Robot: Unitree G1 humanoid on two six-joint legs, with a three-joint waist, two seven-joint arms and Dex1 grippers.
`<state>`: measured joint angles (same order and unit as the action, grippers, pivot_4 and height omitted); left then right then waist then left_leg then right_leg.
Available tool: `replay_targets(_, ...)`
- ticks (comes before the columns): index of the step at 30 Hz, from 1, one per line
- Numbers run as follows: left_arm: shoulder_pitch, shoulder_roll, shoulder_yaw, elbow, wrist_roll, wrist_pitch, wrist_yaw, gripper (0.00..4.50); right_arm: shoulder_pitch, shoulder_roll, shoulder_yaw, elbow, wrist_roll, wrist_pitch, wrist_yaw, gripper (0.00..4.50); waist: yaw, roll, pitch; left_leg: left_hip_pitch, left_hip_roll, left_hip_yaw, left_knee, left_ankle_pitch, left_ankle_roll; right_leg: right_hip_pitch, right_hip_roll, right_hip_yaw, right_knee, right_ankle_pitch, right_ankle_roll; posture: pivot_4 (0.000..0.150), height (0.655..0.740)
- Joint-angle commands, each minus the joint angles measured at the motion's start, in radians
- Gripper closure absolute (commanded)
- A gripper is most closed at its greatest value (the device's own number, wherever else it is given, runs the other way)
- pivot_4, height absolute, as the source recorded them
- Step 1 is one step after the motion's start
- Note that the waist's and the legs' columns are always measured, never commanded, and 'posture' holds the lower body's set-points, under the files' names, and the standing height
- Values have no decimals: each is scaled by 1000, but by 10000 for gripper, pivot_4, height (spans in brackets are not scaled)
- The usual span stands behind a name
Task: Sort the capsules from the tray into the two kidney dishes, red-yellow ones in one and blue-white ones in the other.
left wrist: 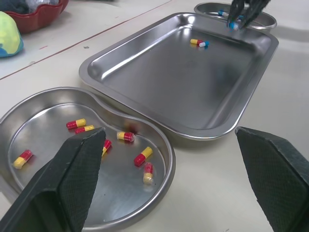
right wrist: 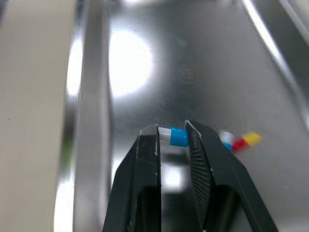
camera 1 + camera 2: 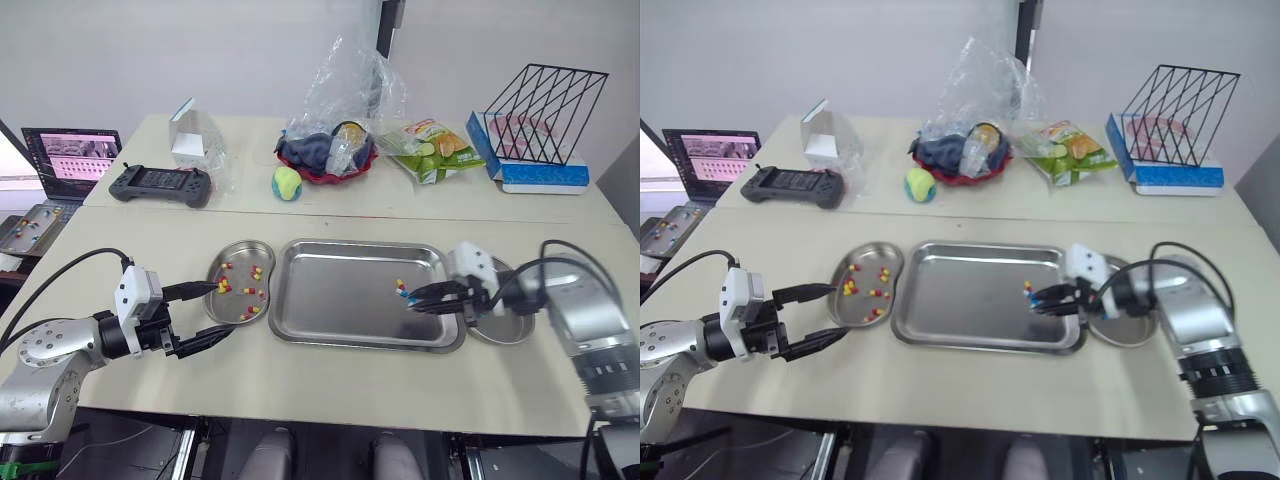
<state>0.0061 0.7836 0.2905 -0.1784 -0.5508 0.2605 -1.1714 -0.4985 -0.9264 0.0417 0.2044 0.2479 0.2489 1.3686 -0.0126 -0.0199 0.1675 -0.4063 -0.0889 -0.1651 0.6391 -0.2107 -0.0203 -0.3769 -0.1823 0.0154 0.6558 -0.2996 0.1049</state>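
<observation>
The jaws of the right gripper (image 2: pixel 172 131) pinched a blue-white capsule (image 2: pixel 176 137) at their very tips over the tray (image 3: pixel 340 310), so a jolt could squirt it loose.

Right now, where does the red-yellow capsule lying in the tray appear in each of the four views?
Left eye view: red-yellow capsule on the tray floor, near its right end.
Right eye view: capsule at the same place.
Left wrist view: capsule on the tray floor, toward the far kidney dish.
Right wrist view: capsule just beside the right gripper.
Shared landmark: the right gripper, shut on a blue-white capsule.
</observation>
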Motion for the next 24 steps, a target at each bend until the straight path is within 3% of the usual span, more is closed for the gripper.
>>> replay_targets(1,-16,13,11,8,-6,-17,-12,0,14,-79,-81,90,-39,-65,-41,41846,1,0,0,0,0,0,0,0,0,0,0,0,0,0,0,1500,7391)
replay_targets(13,-39,13,4,33,2,-25,-29,0,58,-106,-94,128,-67,-39,-91,41846,-32,1,0,0,2,3,-1,0,0,-3,1,1,2,0,0,1500,7391)
replay_targets(15,-41,13,2,35,3,-27,-30,0,59,-105,-96,126,-64,-42,-97,31647,-31,1,0,0,2,3,-1,0,0,-3,1,1,2,0,0,1500,7391)
replay_targets(24,-61,16,-8,64,12,-41,-48,0,87,-135,-169,84,-6,-6,-103,1228,-29,2,0,0,2,3,-1,0,0,-3,1,1,2,0,0,1500,7391)
